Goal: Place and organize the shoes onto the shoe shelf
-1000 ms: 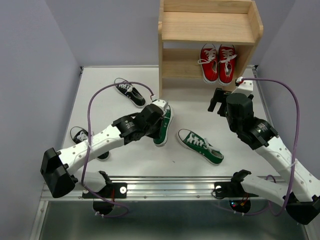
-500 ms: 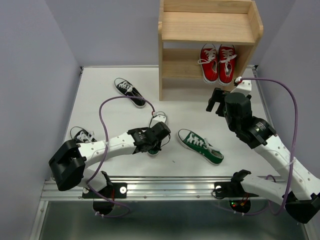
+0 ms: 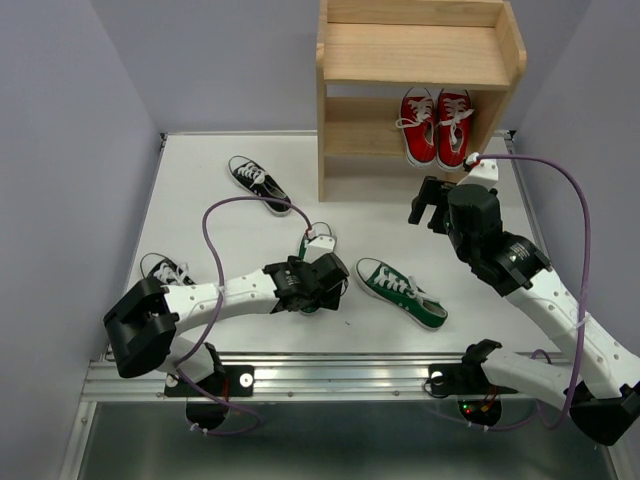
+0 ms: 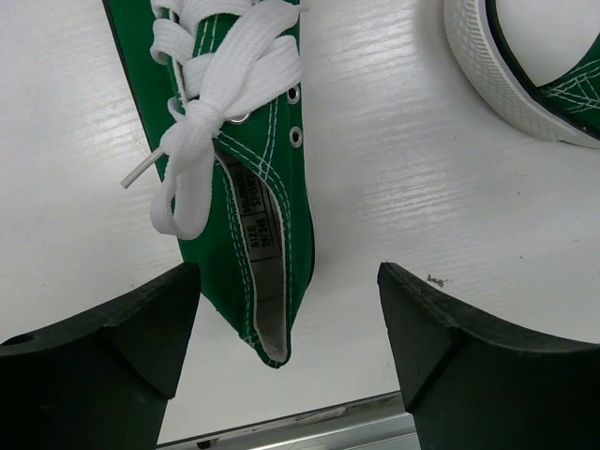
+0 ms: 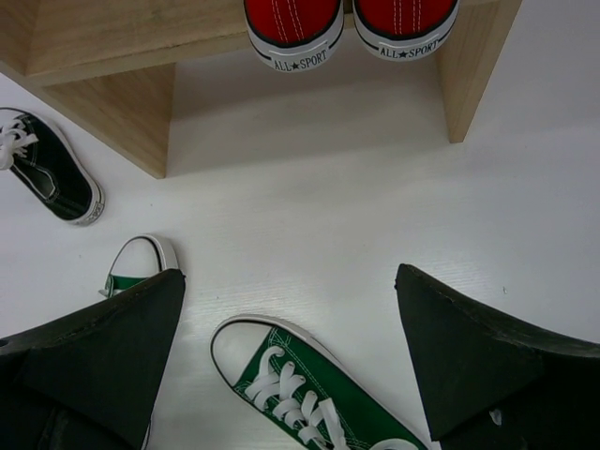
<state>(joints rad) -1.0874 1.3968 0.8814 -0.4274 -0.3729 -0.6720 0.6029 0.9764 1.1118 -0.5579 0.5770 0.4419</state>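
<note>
The left tool, open astride the near heel end of a green shoe, could be closed on soft canvas alone, so the shoe may be twisted or dropped.

Red pair on shelf, lower tier

The white table carries the wooden shoe shelf, which stands at its far edge. One black shoe lies just left of the shelf's left post, angled across the surface. A second black shoe lies near the table's left edge and is partly hidden. One green shoe lies on its sole right of centre, toe toward the middle. The other green shoe rests just beside it, laces up.
</note>
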